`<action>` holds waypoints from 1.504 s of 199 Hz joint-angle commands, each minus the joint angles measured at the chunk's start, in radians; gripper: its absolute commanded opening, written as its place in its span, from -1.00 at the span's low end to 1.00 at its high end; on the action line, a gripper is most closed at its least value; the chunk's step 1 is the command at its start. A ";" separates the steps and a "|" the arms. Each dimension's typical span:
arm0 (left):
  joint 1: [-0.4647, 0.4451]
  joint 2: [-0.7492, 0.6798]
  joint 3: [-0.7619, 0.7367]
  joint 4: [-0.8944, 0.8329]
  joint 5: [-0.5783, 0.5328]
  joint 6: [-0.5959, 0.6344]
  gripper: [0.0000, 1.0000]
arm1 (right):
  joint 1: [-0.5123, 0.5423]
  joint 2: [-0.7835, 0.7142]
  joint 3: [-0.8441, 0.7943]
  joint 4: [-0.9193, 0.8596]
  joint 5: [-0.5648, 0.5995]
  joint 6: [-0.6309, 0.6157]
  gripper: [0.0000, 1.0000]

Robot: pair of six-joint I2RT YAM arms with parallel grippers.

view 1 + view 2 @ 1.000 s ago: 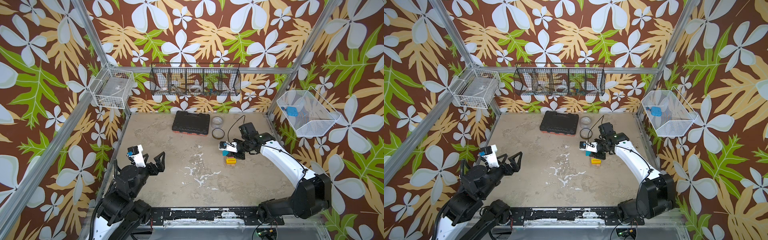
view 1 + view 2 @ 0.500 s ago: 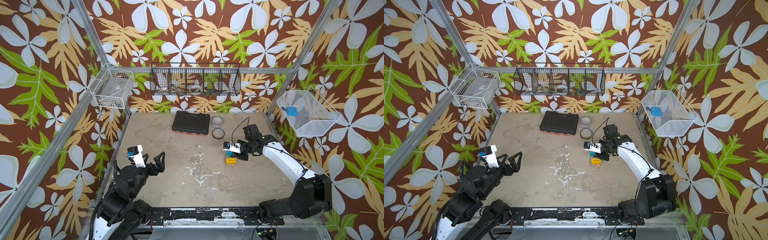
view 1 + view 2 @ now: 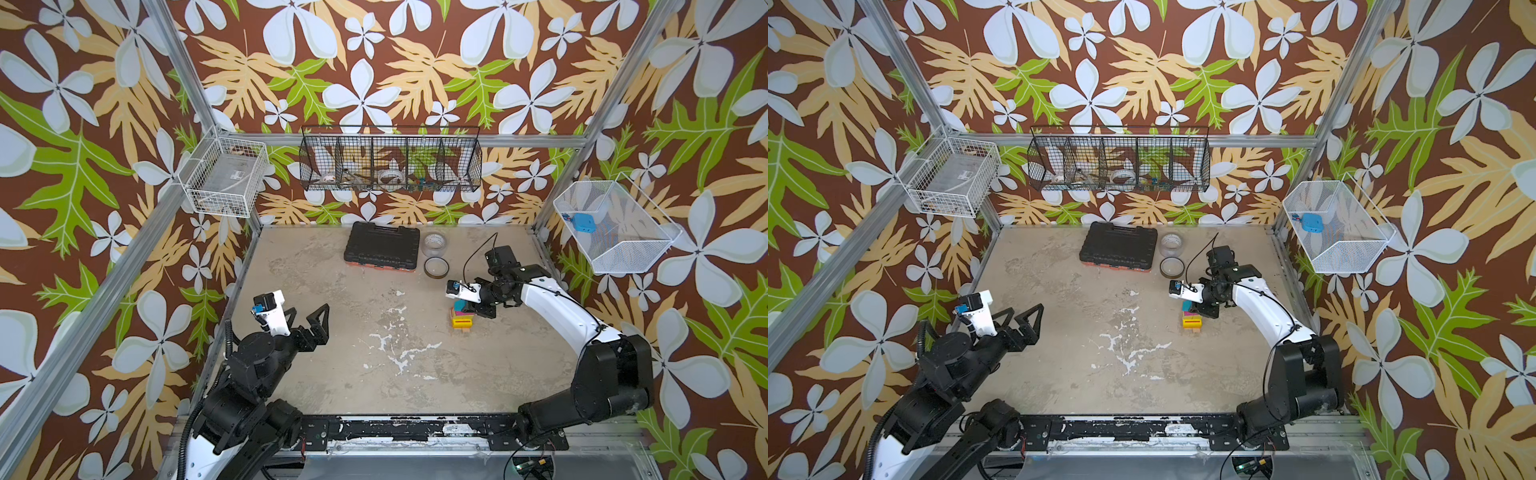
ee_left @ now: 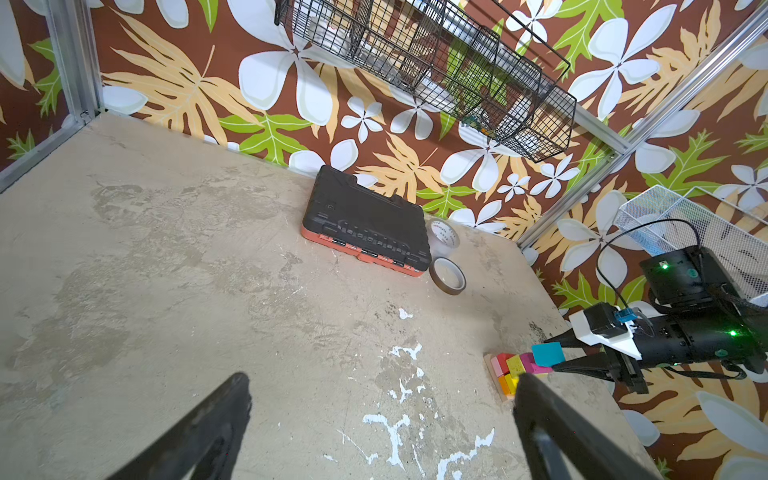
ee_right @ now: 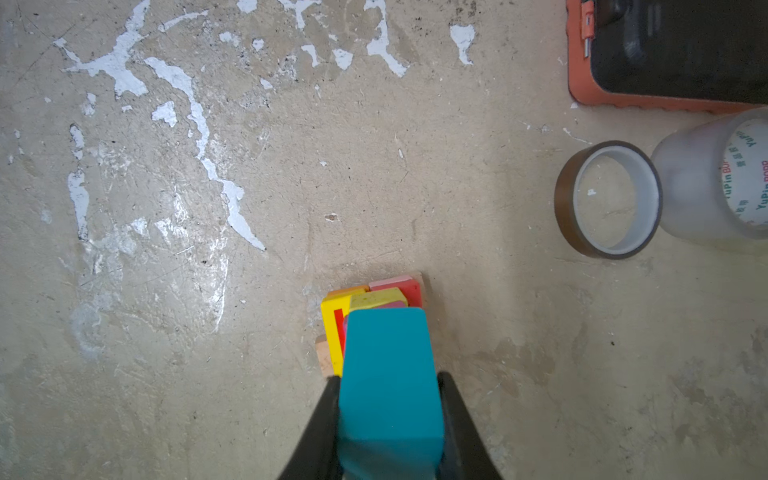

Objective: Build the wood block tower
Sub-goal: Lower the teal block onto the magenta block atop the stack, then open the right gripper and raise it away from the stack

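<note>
The tower point(image 3: 462, 322) point(image 3: 1192, 322) is a small stack right of the table's middle in both top views. It has a plain wood bottom, yellow-red striped bricks, and a yellow-green cube point(image 5: 376, 298) and magenta block point(image 4: 536, 365) higher up. My right gripper point(image 5: 388, 380) point(image 3: 464, 309) is shut on a teal block point(image 5: 388, 374) point(image 4: 547, 354) directly over the stack. I cannot tell whether the teal block touches the magenta one. My left gripper point(image 3: 308, 309) point(image 4: 382, 380) stands wide open and empty at the left, far from the tower.
A black tool case point(image 3: 382, 247) lies at the back. Beside it are a clear tape roll point(image 3: 435, 243) and a brown tape roll point(image 3: 435, 267), close behind the tower. Wire baskets hang on the back and side walls. Aluminium frame posts edge the table.
My right gripper, with the teal block in it, has shifted slightly to the right over the tower. The left arm has not moved.
</note>
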 commanded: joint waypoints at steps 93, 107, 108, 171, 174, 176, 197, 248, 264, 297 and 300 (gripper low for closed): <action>-0.001 -0.003 -0.002 0.022 -0.004 0.013 1.00 | -0.010 -0.014 -0.031 0.041 0.008 0.000 -0.80; -0.001 -0.003 -0.003 0.022 -0.004 0.013 1.00 | -0.010 -0.011 -0.027 0.042 0.008 0.003 -0.79; -0.001 -0.003 -0.003 0.022 -0.004 0.013 1.00 | -0.010 -0.011 -0.026 0.042 0.008 0.002 -0.79; -0.001 -0.003 -0.002 0.022 -0.006 0.012 1.00 | -0.011 0.002 -0.017 0.044 0.014 0.006 -0.63; -0.001 -0.003 -0.003 0.022 -0.006 0.012 1.00 | -0.010 0.002 -0.017 0.045 0.016 0.006 -0.62; -0.001 -0.003 -0.003 0.021 -0.006 0.011 0.99 | -0.010 0.003 -0.017 0.046 0.016 0.006 -0.61; -0.001 -0.003 -0.003 0.021 -0.006 0.011 1.00 | -0.011 0.006 -0.021 0.051 0.022 0.008 -0.53; -0.001 -0.003 -0.002 0.021 -0.007 0.011 1.00 | -0.009 0.009 -0.028 0.062 0.033 0.016 -0.33; -0.001 -0.003 -0.003 0.021 -0.007 0.012 1.00 | -0.009 0.010 -0.028 0.064 0.033 0.018 -0.26; -0.001 -0.004 -0.003 0.021 -0.006 0.011 1.00 | -0.008 0.004 -0.040 0.074 0.041 0.019 -0.16; -0.001 -0.004 -0.003 0.021 -0.006 0.011 1.00 | -0.008 0.004 -0.041 0.076 0.041 0.019 -0.16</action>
